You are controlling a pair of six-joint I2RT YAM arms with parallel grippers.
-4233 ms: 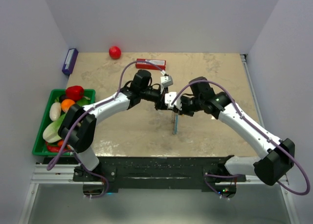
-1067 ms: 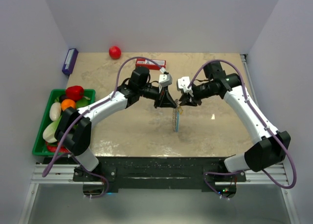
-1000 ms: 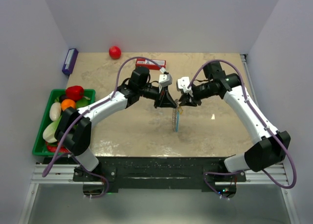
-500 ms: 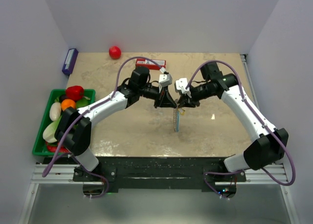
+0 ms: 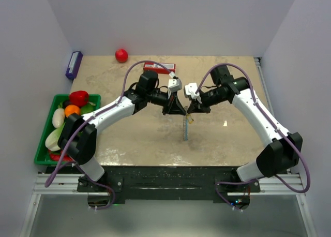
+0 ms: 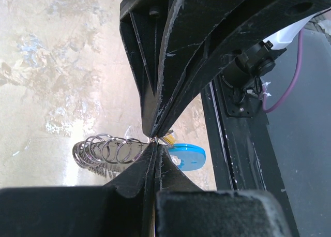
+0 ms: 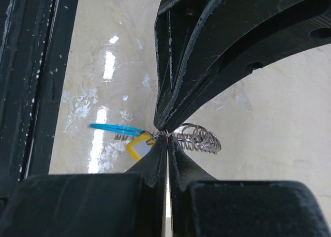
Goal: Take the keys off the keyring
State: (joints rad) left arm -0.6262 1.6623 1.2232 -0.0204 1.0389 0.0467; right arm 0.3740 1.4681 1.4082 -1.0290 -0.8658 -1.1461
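The keyring is a string of silvery wire rings that hangs over the table's middle between both arms. In the left wrist view its rings trail left of the jaws, with a light-blue tag to the right. My left gripper is shut on the ring wire. My right gripper is also shut on a thin ring, with the coil of rings to its right and the blue tag edge-on to its left. The small yellow key dangles just below that grip. Seen from above, the left gripper and right gripper meet tip to tip.
A red ball and a red box lie at the back of the table. A purple box leans at the far left edge. A green tray of vegetables stands off the left side. A small pale speck lies right of centre.
My right gripper has moved slightly left toward the left gripper and closed on the ring. The left arm has stayed still, shut on the keyring.
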